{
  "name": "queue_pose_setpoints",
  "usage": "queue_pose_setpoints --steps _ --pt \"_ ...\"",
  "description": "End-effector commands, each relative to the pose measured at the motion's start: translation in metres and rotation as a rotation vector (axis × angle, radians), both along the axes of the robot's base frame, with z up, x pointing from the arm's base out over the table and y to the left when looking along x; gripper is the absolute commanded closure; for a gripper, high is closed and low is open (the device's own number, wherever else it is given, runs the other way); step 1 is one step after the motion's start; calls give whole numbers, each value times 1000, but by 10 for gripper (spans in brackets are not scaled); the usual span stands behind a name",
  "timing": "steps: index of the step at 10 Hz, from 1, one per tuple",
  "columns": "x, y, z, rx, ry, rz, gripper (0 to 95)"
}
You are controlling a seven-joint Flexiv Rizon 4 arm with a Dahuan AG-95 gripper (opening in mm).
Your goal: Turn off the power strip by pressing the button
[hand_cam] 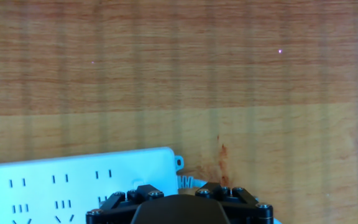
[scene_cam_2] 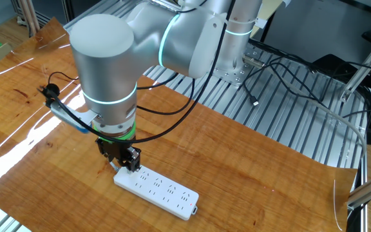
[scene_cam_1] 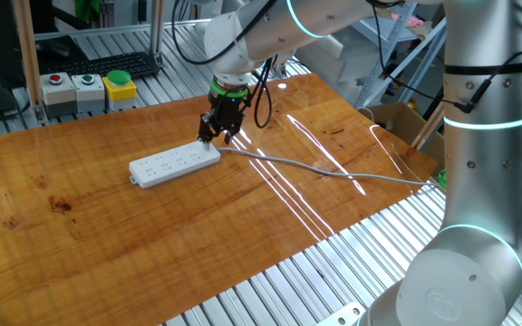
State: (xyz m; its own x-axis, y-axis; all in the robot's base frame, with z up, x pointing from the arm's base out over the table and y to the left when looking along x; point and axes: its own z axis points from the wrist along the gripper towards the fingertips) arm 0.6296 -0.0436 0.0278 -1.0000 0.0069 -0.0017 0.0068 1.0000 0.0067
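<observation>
The white power strip [scene_cam_1: 175, 163] lies flat on the wooden table, its thin grey cable [scene_cam_1: 333, 172] running off to the right. It also shows in the other fixed view [scene_cam_2: 163, 189] and the hand view [hand_cam: 73, 180]. My gripper [scene_cam_1: 214, 138] points straight down at the strip's cable end, with its tips on or just above the casing [scene_cam_2: 127, 166]. The hand view shows only the black finger linkage [hand_cam: 179, 208], and the fingertips are hidden. The first fixed view shows a gap between the tips. I cannot make out the tiny white button; the gripper covers that end.
Grey boxes with a red button [scene_cam_1: 57, 83] and a green button [scene_cam_1: 87, 81], and a yellow-housed button [scene_cam_1: 119, 86], stand at the back left on the metal frame. A cardboard box [scene_cam_1: 397, 122] sits off the table's right edge.
</observation>
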Motion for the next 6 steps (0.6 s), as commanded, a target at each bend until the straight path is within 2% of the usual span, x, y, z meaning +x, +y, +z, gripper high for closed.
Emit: queue_pose_setpoints --steps 1,6 --pt "-1 1 -1 1 -3 -2 380" --pt "-2 4 1 0 -10 -9 380"
